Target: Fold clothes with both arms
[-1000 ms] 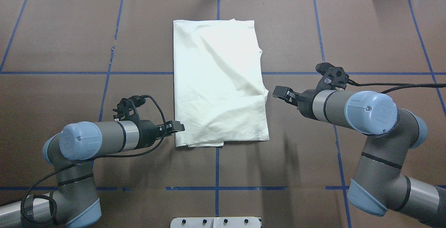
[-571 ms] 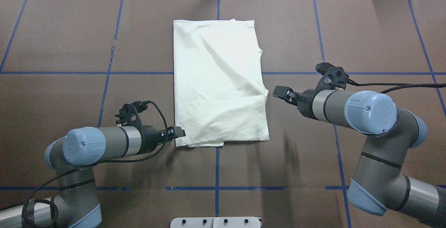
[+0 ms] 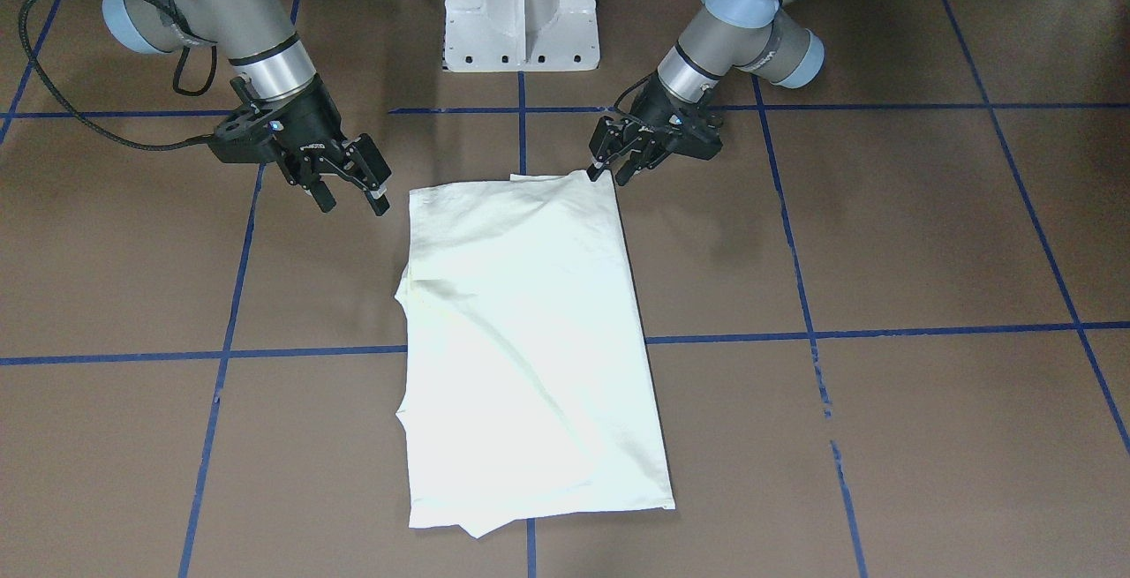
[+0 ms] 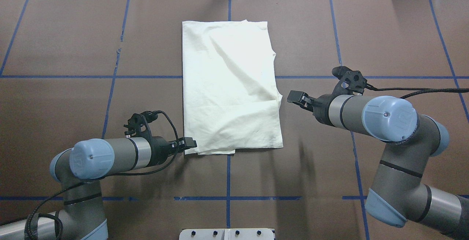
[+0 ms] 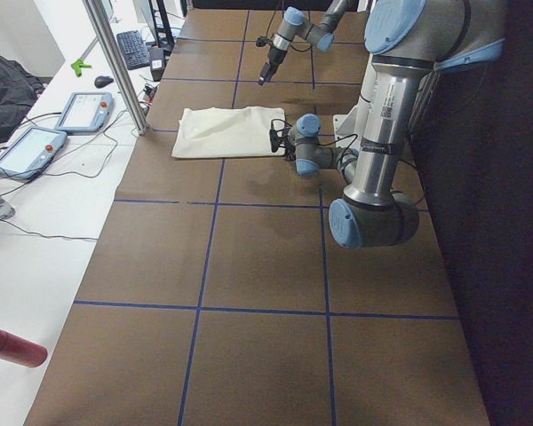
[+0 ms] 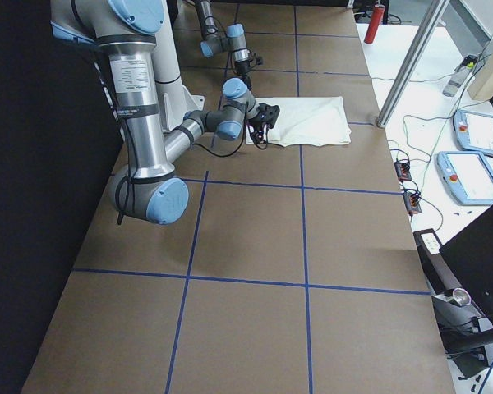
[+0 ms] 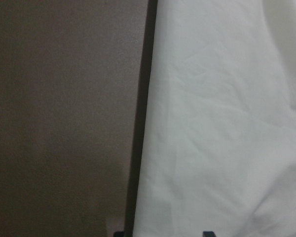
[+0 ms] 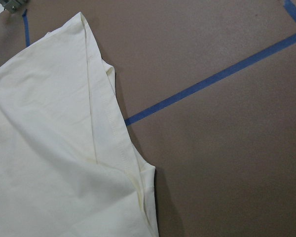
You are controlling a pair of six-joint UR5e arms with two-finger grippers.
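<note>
Over the last second, the left arm (image 4: pixel 110 155) has swung nearer the robot's base and in toward the cloth. Its left claw (image 4: pixel 189 143) now sits at the shirt's corner closest to the robot on its left side. The right arm (image 4: pixel 366 113) has not shifted.

We see the cream-white shirt (image 4: pixel 227 89) folded into a long rectangle at the middle of the bench (image 4: pixel 73 42). It lies flat with a plain side up, creased diagonally, and a little cloth sticks out along its right edge. No print shows in any view.

From across the bench, the left claw (image 3: pixel 607 176) stands spread, low over that near corner. The left wrist camera shows the shirt (image 7: pixel 222 123) filling the right of its view, with the cloth's edge running down between the claw's two tips. We cannot tell whether the claw touches the fabric.

The right claw (image 4: pixel 291 97) is also spread and holds nothing. It sits just beside the shirt's right edge, a small gap of bare bench between them, and points at the cloth about two thirds of the way toward the robot. Its wrist camera looks down on a seamed edge of the shirt (image 8: pixel 44 148) and a blue tape line (image 8: pixel 212 79) on the brown cover.
</note>
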